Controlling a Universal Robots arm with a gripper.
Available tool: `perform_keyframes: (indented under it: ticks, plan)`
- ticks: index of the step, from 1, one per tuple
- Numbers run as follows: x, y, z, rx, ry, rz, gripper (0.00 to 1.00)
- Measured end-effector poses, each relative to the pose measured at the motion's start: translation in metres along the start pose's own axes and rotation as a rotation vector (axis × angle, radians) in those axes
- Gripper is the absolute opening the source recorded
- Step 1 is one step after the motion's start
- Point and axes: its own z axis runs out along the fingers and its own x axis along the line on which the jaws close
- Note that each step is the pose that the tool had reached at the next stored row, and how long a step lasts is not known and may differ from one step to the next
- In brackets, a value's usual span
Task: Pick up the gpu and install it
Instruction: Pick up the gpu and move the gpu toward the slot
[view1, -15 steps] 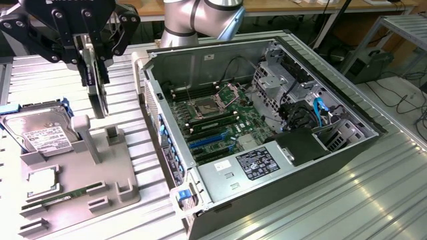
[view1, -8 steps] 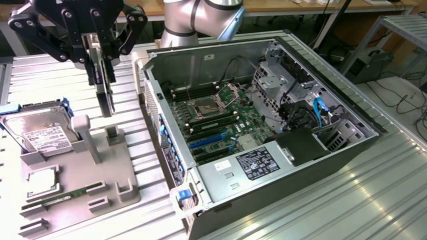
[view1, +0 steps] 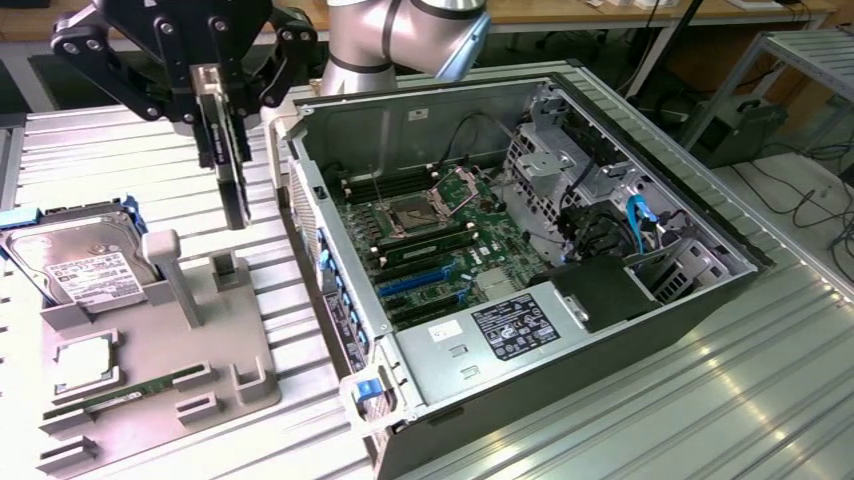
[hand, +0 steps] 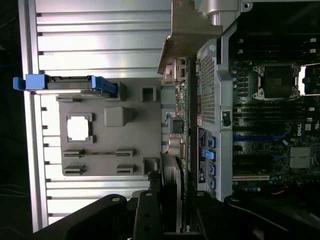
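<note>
The gpu (view1: 231, 175) hangs upright in the air, a thin dark card seen almost edge-on, with my gripper (view1: 218, 85) shut on its upper end. It hovers above the grey holder tray (view1: 200, 345), just to the exterior view's left of the open computer case (view1: 694, 270). In the wrist view the gpu (hand: 176, 130) runs edge-on away from my gripper (hand: 175, 207), its pale metal bracket (hand: 190, 30) at the far end, between the tray and the case wall. The motherboard (view1: 427, 240) lies exposed inside the case, with blue expansion slots (view1: 416, 287).
On the tray sit a silver hard drive (view1: 80, 265) in a blue frame, a processor chip (view1: 83, 362) and a narrow green RAM stick (view1: 134, 392). Cables and a drive cage (view1: 627, 225) fill the case's right side. The table is ribbed aluminium (view1: 747, 400).
</note>
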Motion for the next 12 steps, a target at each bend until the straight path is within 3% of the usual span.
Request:
perform_keyframes:
  ticks: [12]
  plan:
    - [-0.018, 0.0003, 0.0001, 0.0000, 0.0000, 0.000, 0.27]
